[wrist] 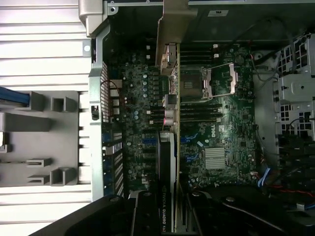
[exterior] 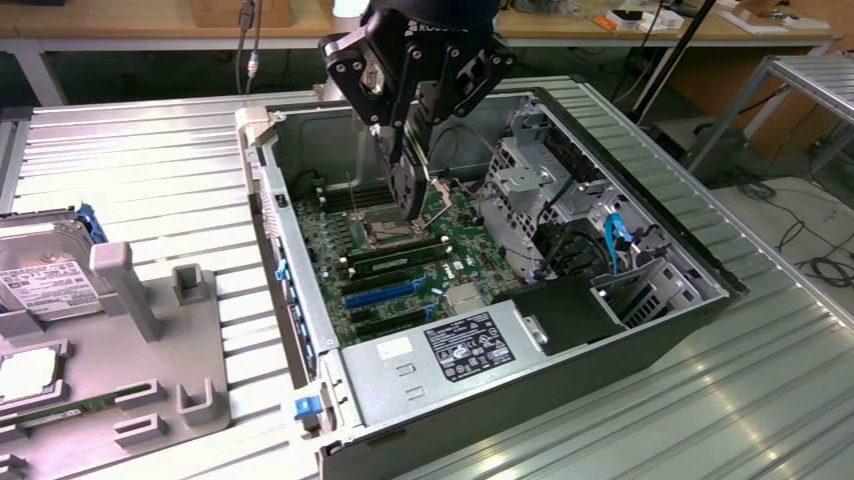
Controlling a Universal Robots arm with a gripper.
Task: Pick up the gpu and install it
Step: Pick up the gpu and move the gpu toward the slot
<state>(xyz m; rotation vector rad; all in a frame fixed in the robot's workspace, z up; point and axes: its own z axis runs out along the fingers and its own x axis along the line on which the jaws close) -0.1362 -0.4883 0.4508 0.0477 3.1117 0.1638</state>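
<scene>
I've got the gpu (wrist: 166, 164) pinched in my gripper (exterior: 406, 130): thin, black, with a silver bracket (wrist: 172, 34) at the far end. Its long axis is about level over the motherboard (exterior: 461, 240).

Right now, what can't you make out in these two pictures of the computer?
- Exterior view: whether the gpu touches the motherboard; the card and gripper hide what lies behind.
- Wrist view: the gpu's lettering, cut off by the picture's edge.
- Exterior view: the hard drive, cut off by the left edge.
- Exterior view: power supply label print, too small.
</scene>
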